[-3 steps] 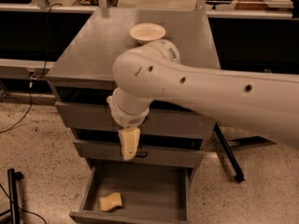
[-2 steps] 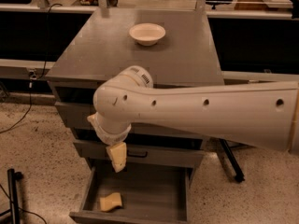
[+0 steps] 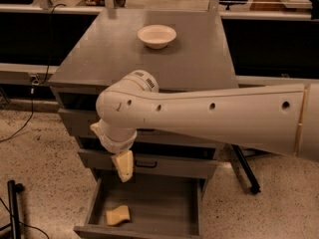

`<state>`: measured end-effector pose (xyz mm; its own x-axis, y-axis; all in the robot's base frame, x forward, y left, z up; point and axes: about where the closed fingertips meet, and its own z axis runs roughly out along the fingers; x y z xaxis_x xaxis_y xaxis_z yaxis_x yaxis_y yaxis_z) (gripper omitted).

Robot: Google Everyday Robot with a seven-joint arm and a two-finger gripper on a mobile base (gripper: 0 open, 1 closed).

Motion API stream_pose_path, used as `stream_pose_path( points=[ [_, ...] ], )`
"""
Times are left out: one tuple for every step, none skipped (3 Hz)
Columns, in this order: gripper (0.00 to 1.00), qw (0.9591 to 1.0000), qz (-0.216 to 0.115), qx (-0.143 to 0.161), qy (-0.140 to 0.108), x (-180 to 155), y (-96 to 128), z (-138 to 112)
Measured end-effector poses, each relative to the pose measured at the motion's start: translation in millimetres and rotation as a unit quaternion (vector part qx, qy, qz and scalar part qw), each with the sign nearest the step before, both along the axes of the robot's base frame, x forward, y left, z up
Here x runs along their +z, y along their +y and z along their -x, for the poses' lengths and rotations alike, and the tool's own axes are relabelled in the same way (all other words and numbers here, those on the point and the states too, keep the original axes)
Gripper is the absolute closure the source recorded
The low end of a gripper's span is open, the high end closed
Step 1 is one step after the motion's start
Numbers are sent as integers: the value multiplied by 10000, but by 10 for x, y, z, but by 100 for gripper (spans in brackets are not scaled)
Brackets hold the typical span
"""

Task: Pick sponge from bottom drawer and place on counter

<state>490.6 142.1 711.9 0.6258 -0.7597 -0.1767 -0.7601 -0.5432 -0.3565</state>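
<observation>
The pale yellow sponge (image 3: 118, 215) lies on the grey floor of the open bottom drawer (image 3: 164, 208), near its front left corner. My gripper (image 3: 123, 167) hangs from the white arm, pointing down, above the drawer's back left part and a little up and right of the sponge, apart from it. The counter (image 3: 149, 59) is the flat grey cabinet top behind the arm.
A white bowl (image 3: 157, 36) stands on the counter toward the back. The two upper drawers with a black handle (image 3: 145, 164) are shut. A black stand (image 3: 14, 203) is on the speckled floor at left, a black leg (image 3: 245, 171) at right.
The arm has swung left and lower, bringing the gripper down over the open drawer, closer to the sponge. The sponge has not moved.
</observation>
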Motion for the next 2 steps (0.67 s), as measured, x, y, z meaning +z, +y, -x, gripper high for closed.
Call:
stream_pose_path(
  points=[
    [0,9986,202,438,202,-758,302,-228],
    [0,9957,265,798,394,-1405,530,-372]
  ],
)
